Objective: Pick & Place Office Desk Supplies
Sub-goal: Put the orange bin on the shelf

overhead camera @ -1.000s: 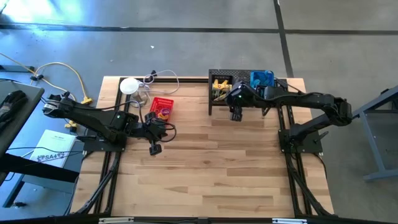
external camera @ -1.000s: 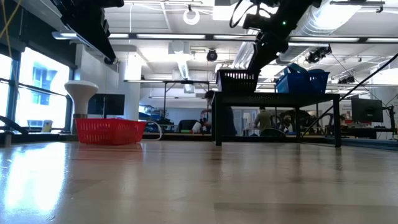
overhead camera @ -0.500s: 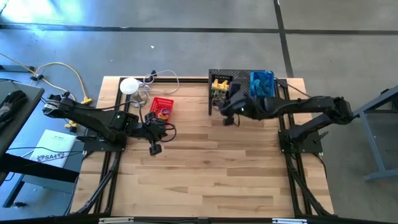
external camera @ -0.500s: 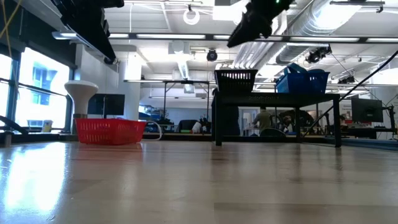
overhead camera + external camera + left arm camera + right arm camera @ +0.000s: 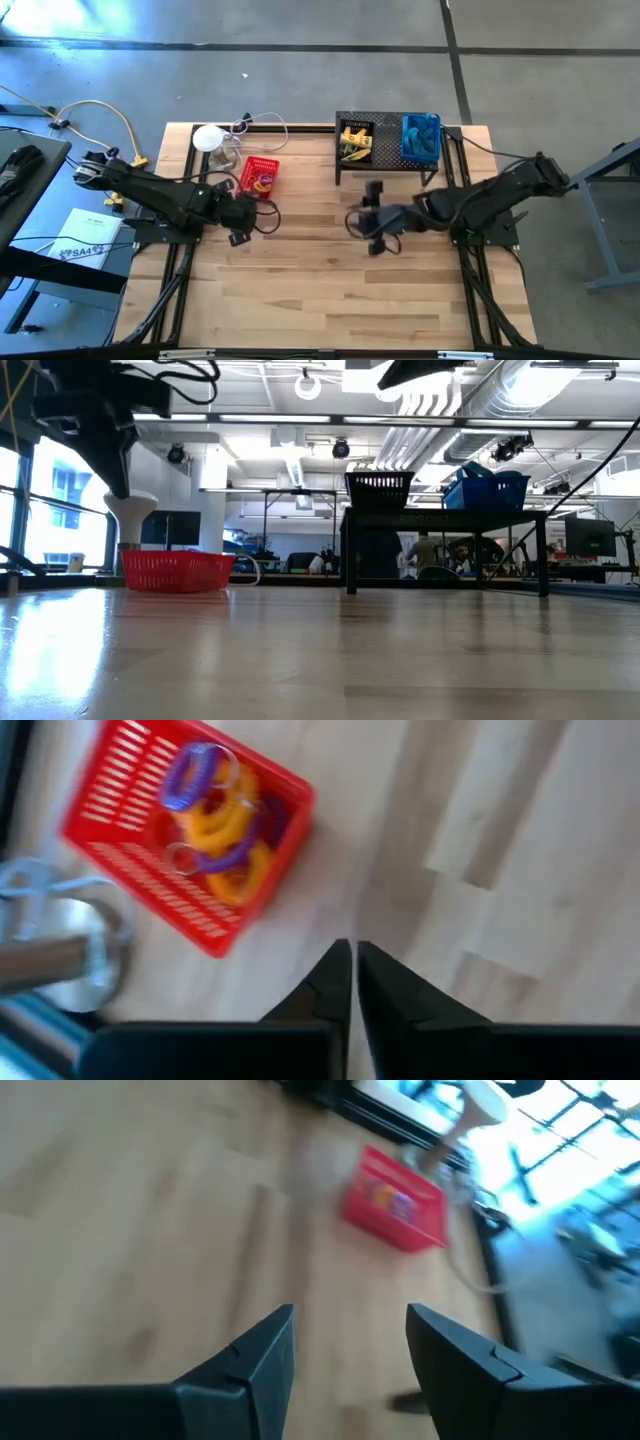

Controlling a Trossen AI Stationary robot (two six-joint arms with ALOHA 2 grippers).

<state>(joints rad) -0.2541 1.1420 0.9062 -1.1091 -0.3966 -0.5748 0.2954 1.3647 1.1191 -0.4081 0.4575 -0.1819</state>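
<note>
The left claw (image 5: 238,237) hangs over the wooden tabletop (image 5: 330,290) just in front of the red basket (image 5: 262,175), its two fingers (image 5: 335,982) pressed together with nothing between them. That basket holds coiled purple rings (image 5: 195,772) and yellow-orange rings (image 5: 230,825), heaped so that their number cannot be made out; in the low view only the basket's mesh wall (image 5: 177,571) shows and its contents are hidden. Just behind it stands the white round object (image 5: 207,138) with its cable. The right claw (image 5: 372,232) is over the middle of the tabletop, in front of the black wire-mesh shelf (image 5: 385,125), with its fingers (image 5: 250,1355) standing apart and empty; in its blurred wrist view the red basket (image 5: 395,1200) shows far off. On the shelf, yellow-and-black clip-like pieces (image 5: 355,140) lie in a dark bin, too small to count, beside a blue bin (image 5: 421,137) whose contents cannot be told. In the low view both arms are cut off at the top edge, but the left claw shows there.
</note>
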